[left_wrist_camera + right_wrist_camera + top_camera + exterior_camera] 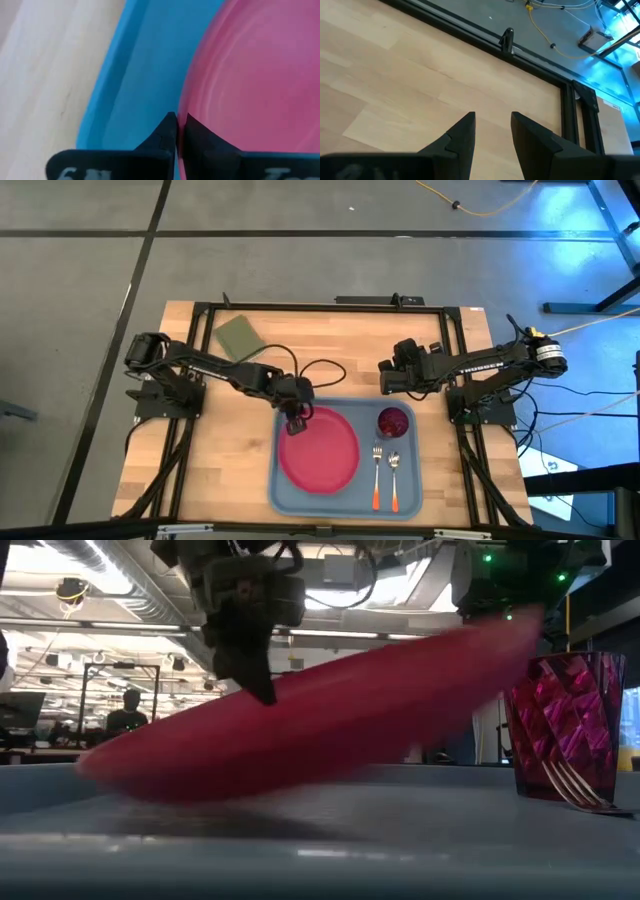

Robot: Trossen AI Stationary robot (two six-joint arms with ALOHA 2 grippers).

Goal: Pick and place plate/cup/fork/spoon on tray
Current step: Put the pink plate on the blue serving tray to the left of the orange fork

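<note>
The pink-red plate [320,450] is over the left half of the light-blue tray [345,502]. In the low view the plate [330,720] is tilted. My left gripper [296,423] is shut on the plate's rim. The dark-red cup [392,422] stands on its base in the tray's far right corner. The fork [377,472] and the spoon [394,478] lie flat side by side on the tray floor in front of the cup. My right gripper [492,125] is open and empty over the bare wood, beyond the tray's far right corner. My left gripper pinches the plate's rim [183,107] at its far left side between the two fingers, one finger on the upper face and one outside the rim. The fingers [258,675] come from above, pointing down. The plate is tilted, with one edge [105,765] low over the tray floor and the edge beside the cup [515,625] raised.
An olive-green square pad [238,335] lies on the wood at the far left. The table's black frame [330,308] runs along the far edge. Bare wood lies between the pad and my right arm.
</note>
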